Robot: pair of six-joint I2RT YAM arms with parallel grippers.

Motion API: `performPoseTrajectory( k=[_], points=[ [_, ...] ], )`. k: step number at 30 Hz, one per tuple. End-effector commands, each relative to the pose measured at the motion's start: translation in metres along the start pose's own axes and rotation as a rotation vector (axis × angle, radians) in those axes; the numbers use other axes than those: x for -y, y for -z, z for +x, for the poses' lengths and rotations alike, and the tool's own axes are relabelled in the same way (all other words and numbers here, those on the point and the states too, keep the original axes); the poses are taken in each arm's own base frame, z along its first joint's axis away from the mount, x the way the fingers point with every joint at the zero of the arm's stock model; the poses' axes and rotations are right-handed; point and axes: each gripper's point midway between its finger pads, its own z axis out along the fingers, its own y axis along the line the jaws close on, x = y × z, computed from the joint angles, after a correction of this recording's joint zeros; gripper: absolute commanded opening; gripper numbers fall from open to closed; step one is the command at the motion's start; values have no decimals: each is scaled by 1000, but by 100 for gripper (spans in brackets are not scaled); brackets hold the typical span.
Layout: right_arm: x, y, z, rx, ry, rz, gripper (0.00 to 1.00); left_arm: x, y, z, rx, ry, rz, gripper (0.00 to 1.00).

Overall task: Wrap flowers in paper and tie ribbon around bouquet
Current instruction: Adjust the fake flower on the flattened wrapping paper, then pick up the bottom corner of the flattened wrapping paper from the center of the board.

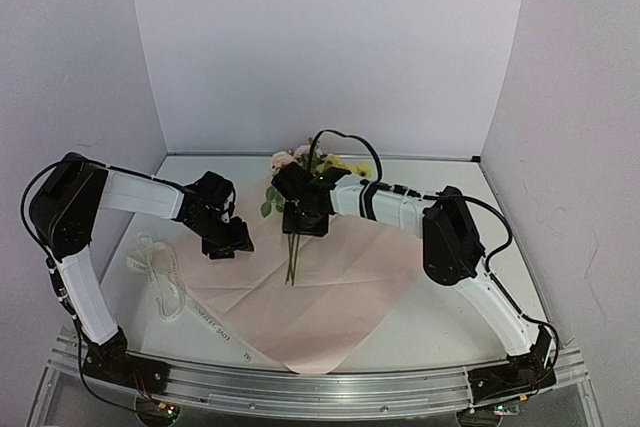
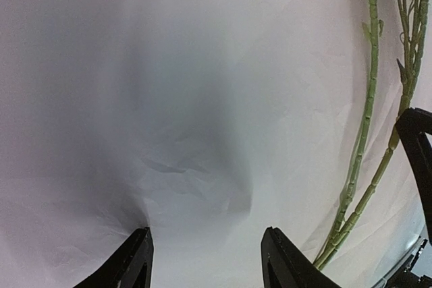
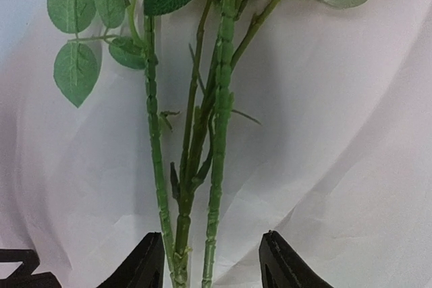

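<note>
Two grippers hang low over the paper (image 1: 320,302), which lies spread on the table (image 1: 455,342) as a diamond, one corner toward the arm bases.

The flowers (image 1: 292,252) lie on the far half of the sheet. The blooms sit at its far corner and the stems point toward the near edge.

The right gripper (image 3: 210,261) straddles the stems below the leaves. Its fingers stand spread on either side of the stem bundle, with a gap on both sides, so nothing is pinched.

The left gripper (image 2: 206,261) sits over the left part of the paper, beside the stems. Its fingers are spread, with only bare paper between them. Whether the tips touch the sheet cannot be determined.

The ribbon (image 1: 213,328) lies loose on the table to the left of the paper, and its near end runs close to the sheet's near-left edge.
</note>
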Motion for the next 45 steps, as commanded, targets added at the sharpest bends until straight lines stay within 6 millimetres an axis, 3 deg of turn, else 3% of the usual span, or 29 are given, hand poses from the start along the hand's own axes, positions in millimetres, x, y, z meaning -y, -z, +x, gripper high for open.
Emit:
performPoseTrajectory(
  k=[1, 6, 15, 17, 21, 23, 29, 35, 40, 41, 45],
  points=[
    [-1, 5, 4, 6, 38, 35, 51, -12, -8, 4, -34, 0, -39, 57],
    [2, 7, 9, -17, 60, 42, 50, -12, -7, 2, -32, -3, -37, 57],
    [13, 10, 19, -62, 71, 72, 34, -10, -6, 1, -32, -2, -27, 57],
    [12, 10, 20, -67, 72, 65, 37, -9, -5, 0, -31, -4, -23, 57],
    [18, 14, 18, -59, 77, 81, 31, -10, -5, -1, -30, -6, -25, 57],
    [17, 19, 15, -57, 87, 69, 41, -10, -5, -1, -29, -7, -23, 57],
    [6, 63, -12, 3, 84, 8, 60, -7, -7, -2, -32, -9, -12, 57],
    [16, 134, -28, 72, 42, -76, 73, -7, -9, -2, -34, -8, -10, 57],
    [42, 166, 18, 5, -117, -210, 73, -5, -8, -2, -29, -6, 5, 57],
    [53, 164, 37, -26, -146, -218, 73, -4, -9, -1, -31, -6, 8, 57],
    [78, 177, 81, -55, -253, -262, 73, -3, -10, -1, -34, -11, 17, 57]
  ],
)
